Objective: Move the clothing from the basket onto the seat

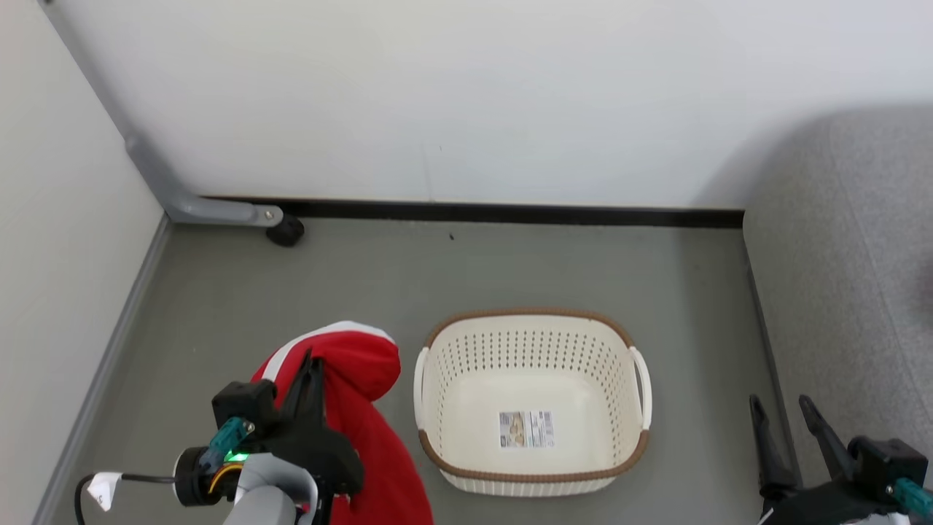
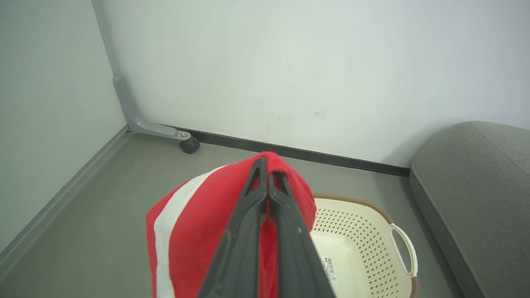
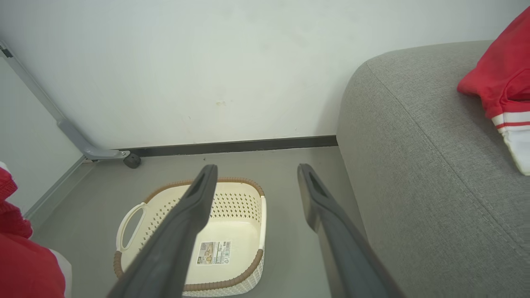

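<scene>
A red garment with a white stripe (image 1: 364, 408) hangs from my left gripper (image 1: 310, 364), which is shut on it to the left of the basket. In the left wrist view the clothing (image 2: 194, 223) drapes over the pinched fingers (image 2: 285, 231) of that gripper (image 2: 268, 174). The cream basket (image 1: 532, 343) with a brown rim stands on the floor with only a sticker inside. My right gripper (image 1: 780, 405) is open beside the grey seat (image 1: 838, 292), nothing between its fingers (image 3: 186, 223). Another red garment (image 3: 501, 78) with a white striped cuff lies on the seat (image 3: 414, 165).
A white wall with a dark baseboard (image 1: 510, 213) runs behind the basket. A grey frame leg on a black caster (image 1: 286, 232) stands in the left corner, beside a side wall (image 1: 65, 219). The floor (image 1: 364, 284) is grey.
</scene>
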{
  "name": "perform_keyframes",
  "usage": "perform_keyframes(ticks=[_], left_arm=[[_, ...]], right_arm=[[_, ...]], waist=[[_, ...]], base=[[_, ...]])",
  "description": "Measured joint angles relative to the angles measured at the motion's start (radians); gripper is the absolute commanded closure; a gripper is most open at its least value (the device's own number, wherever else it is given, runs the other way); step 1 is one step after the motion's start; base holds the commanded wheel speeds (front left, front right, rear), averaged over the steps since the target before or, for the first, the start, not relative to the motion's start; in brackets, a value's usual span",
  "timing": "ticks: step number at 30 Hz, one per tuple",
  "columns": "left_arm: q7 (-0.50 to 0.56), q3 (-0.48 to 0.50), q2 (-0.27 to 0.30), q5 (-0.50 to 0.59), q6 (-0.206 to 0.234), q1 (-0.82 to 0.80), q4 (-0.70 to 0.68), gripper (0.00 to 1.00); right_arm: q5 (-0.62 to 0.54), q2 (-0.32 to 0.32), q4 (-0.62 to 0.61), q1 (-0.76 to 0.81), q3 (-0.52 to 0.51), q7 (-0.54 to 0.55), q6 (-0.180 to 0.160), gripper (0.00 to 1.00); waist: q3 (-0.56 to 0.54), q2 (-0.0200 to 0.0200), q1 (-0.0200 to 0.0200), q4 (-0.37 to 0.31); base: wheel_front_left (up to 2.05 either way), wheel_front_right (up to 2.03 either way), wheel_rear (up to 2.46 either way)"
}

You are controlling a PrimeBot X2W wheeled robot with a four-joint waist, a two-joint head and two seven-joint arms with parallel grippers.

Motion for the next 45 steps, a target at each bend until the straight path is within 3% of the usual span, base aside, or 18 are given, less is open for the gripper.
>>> perform_keyframes(ticks=[9, 25, 38, 45], left_arm=[[-0.005, 0.006, 0.015, 0.000, 0.014, 0.072, -0.123, 1.00], [-0.004, 0.007, 0.031, 0.002, 0.033, 0.126, -0.265, 1.00], [0.037, -0.021, 0.041, 0.034, 0.041, 0.129, -0.356, 1.00], [0.063, -0.052, 0.040, 0.045, 0.042, 0.124, -0.401, 1.00]], right_arm=[[-0.017, 0.004, -0.031, 0.043, -0.002, 0.000, 0.009, 0.00], [-0.035, 0.009, -0.063, 0.057, 0.015, 0.000, 0.021, 0.00], [-0.097, 0.041, -0.091, -0.062, 0.234, 0.000, 0.034, 0.00], [-0.089, 0.039, -0.089, -0.149, 0.473, 0.000, 0.034, 0.00]], waist=[[-0.084, 0.0000, 0.0000, 0.008], [-0.101, 0.0001, 0.0001, 0.018], [-0.090, 0.0001, 0.0002, 0.028], [-0.083, 0.0001, 0.0002, 0.042]], base=[[0.00, 0.00, 0.00], [0.00, 0.00, 0.00], [0.00, 0.00, 0.00], [0.00, 0.00, 0.00]])
